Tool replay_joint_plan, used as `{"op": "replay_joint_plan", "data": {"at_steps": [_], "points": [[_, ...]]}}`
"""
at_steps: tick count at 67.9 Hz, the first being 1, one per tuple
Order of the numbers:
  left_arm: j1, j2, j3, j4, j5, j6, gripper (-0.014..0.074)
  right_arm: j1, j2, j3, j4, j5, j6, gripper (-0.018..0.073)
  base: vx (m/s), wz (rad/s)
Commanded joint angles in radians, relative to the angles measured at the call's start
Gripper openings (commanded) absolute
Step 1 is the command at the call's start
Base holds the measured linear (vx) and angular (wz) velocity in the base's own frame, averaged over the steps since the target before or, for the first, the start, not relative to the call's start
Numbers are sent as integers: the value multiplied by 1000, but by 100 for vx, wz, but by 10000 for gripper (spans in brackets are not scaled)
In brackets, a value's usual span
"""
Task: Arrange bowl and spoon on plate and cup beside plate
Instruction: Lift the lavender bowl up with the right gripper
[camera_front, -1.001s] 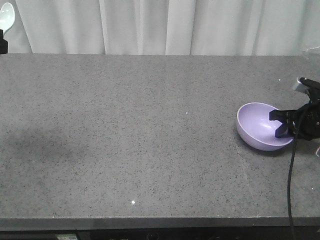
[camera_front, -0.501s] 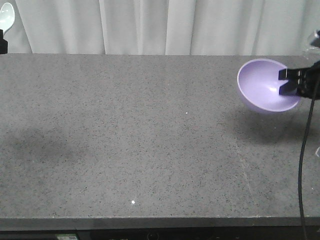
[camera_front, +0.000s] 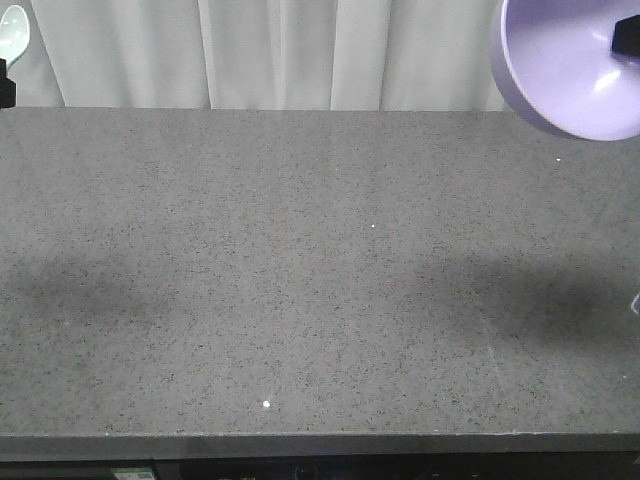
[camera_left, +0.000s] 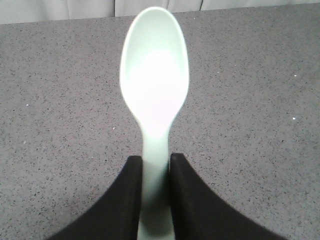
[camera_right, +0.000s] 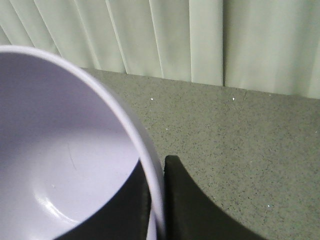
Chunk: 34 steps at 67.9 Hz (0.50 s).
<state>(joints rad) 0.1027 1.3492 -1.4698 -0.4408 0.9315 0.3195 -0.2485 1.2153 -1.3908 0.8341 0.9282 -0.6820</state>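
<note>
High at the top right of the front view hangs the lavender bowl (camera_front: 565, 70), tilted so its inside faces the camera. My right gripper (camera_front: 625, 40) is shut on its rim, one finger inside and one outside. The right wrist view shows the bowl (camera_right: 55, 165) with its rim pinched in the right gripper (camera_right: 157, 165). The mint-green spoon (camera_front: 12, 30) is held up at the far top left. In the left wrist view my left gripper (camera_left: 156, 160) is shut on the handle of the spoon (camera_left: 155, 85), bowl end pointing away. The plate and the cup are out of view.
A grey speckled table (camera_front: 300, 270) fills the front view, with its front edge along the bottom. A white pleated curtain (camera_front: 300, 50) hangs behind its far edge. Soft shadows lie on the table at the left and the right.
My right gripper has lifted the bowl off the table at the right, up to the top right corner, tilting it toward the camera. The left gripper and the spoon have stayed put.
</note>
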Motion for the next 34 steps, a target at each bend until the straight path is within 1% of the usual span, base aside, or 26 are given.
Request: {"op": "replay_joint_plan", "data": {"at_steps": [1, 34], "points": [[1, -29, -23, -33, -54, 0, -8, -6, -49, -30, 52, -39, -10, -3, 0, 0], [1, -29, -23, -33, -54, 0, -8, -6, -63, -30, 51, -37, -10, -3, 0, 0]]}}
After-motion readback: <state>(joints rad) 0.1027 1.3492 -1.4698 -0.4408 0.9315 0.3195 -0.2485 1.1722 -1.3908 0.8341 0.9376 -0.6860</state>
